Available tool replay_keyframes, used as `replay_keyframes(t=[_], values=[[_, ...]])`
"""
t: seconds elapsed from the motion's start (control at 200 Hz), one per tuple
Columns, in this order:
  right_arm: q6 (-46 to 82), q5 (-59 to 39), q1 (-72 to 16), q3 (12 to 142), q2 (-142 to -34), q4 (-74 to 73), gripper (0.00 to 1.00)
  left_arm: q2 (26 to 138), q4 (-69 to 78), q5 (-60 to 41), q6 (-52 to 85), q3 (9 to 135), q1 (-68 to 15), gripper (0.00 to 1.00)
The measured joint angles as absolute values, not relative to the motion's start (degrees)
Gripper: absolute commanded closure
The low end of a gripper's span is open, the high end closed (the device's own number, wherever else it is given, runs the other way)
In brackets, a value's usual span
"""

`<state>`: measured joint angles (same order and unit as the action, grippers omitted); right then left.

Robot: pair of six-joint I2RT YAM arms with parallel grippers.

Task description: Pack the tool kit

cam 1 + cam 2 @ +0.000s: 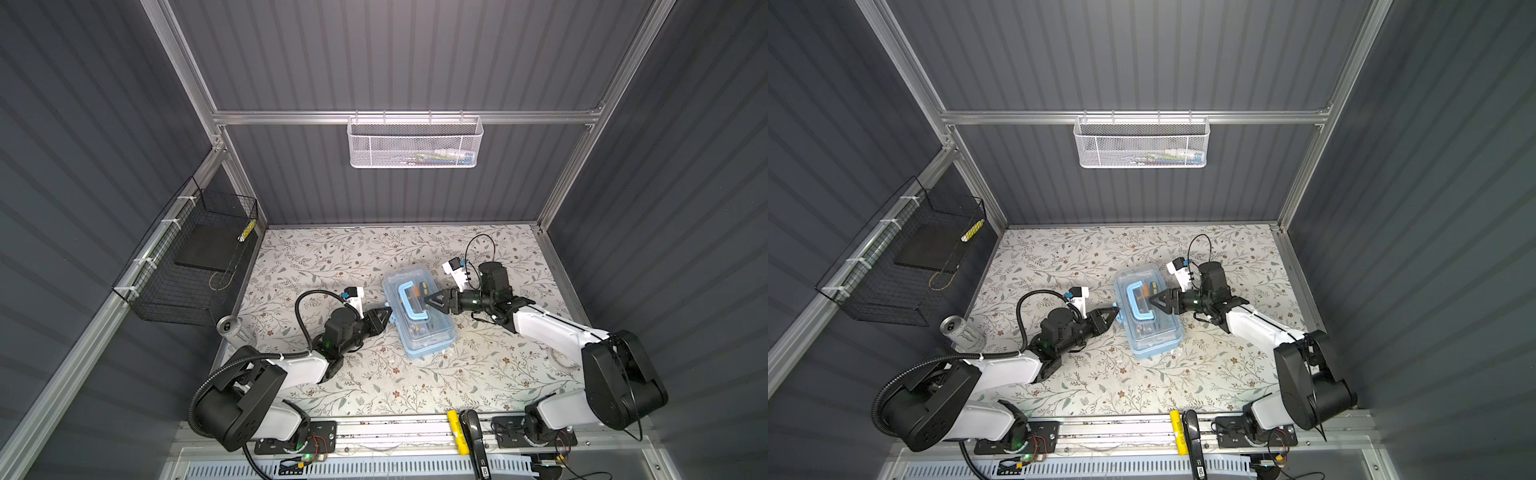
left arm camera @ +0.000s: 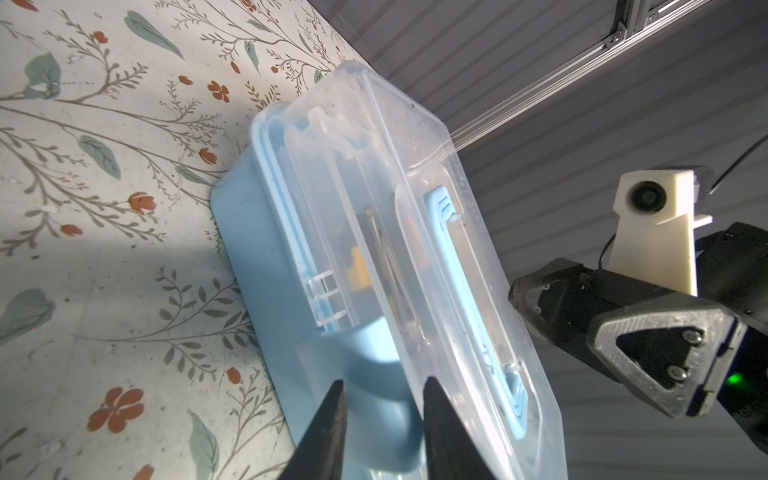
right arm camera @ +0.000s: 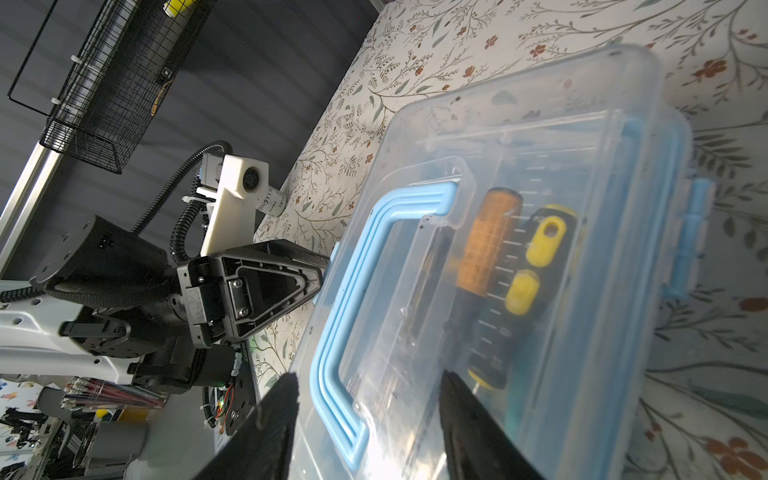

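Tool kit [image 1: 419, 328] sits near the middle of the floral table cover [image 1: 332, 257], long axis slanted, clear lid down on the light blue base. The arched handle [image 1: 409, 301] lies flat on the lid. Through the lid in the right wrist view: an orange-handled screwdriver [image 3: 490, 245] and a yellow-and-black one [image 3: 544, 241] side by side.

Left gripper [image 1: 389, 311] comes in low from the left, its tips at the kit's long side. In the left wrist view its two fingers [image 2: 332, 419] flank the light blue latch [image 2: 374, 374] with only a narrow gap on either side. Whether they are actually pinching it I cannot tell.

Right gripper [image 1: 427, 303] reaches from the right over the lid and hovers beside the handle. In the right wrist view its fingers [image 3: 469, 415] stand well apart with one end of the handle between them and clear space on the far side, so the jaws are parted and hold nothing.

Surroundings in both top views: white mesh basket [image 1: 415, 143] hangs on the back rail, black wire basket [image 1: 187, 266] on the left wall, and a drinks can [image 1: 227, 325] stands upright at the table's left edge, well apart from the kit.
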<state>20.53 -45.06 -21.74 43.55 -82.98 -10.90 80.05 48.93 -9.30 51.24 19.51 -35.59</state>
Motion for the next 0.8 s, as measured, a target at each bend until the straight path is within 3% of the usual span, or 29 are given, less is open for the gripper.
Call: replay_keyframes(t=[0.325,0.801], values=[[20.5,-45.1,-21.7,43.5,-83.0,-10.9,0.43,81.2,49.6,-9.3,51.1,19.5,-36.0,0.75],[20.5,-45.1,-21.7,43.5,-83.0,-10.9,0.43,81.9,49.3,-9.3,50.6,19.6,-36.4,0.76]])
